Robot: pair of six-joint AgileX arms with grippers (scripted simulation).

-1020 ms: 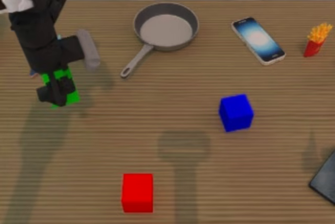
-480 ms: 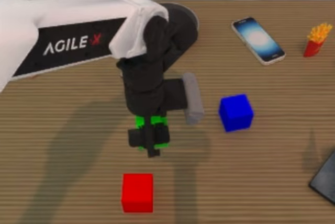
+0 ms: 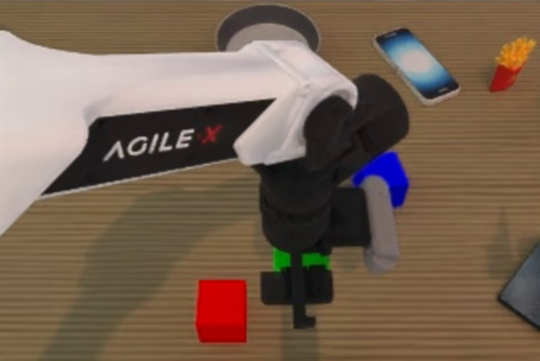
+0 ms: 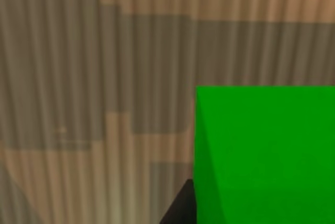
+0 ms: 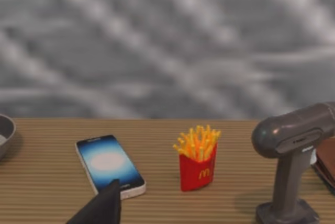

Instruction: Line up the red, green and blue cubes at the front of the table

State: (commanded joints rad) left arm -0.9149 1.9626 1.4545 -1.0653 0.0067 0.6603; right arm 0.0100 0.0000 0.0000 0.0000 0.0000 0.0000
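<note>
Because the task wants the three cubes in a row along the front of the tabletop (image 3: 126, 243), the left hand (image 3: 297, 287) hangs near that front edge, clamped on the green cube (image 3: 295, 260), which shows only as a green sliver between the dark fingers from above. In the left wrist view the green cube (image 4: 264, 156) fills the lower corner with striped wood and shadow beyond it, so I judge it is held off the surface, though I cannot tell how high. The spot looks chosen on purpose: the hand is just beside the red cube (image 3: 222, 310), which already sits at the front, on the side towards the top view's right, so lowering the green one there would start the line. The blue cube (image 3: 386, 177) lies farther back, partly hidden by the left arm, and would still have to come forward. The right hand is not visible in the top view; only a dark tip shows in its own wrist view, so I cannot tell its state, and that arm seems parked. By count: three cubes, one of each colour; one pan (image 3: 268, 32), mostly covered by the arm; one phone (image 3: 417, 65); one carton of fries (image 3: 510, 66); and one grey tool (image 5: 293, 156), seen from the right wrist.
</note>
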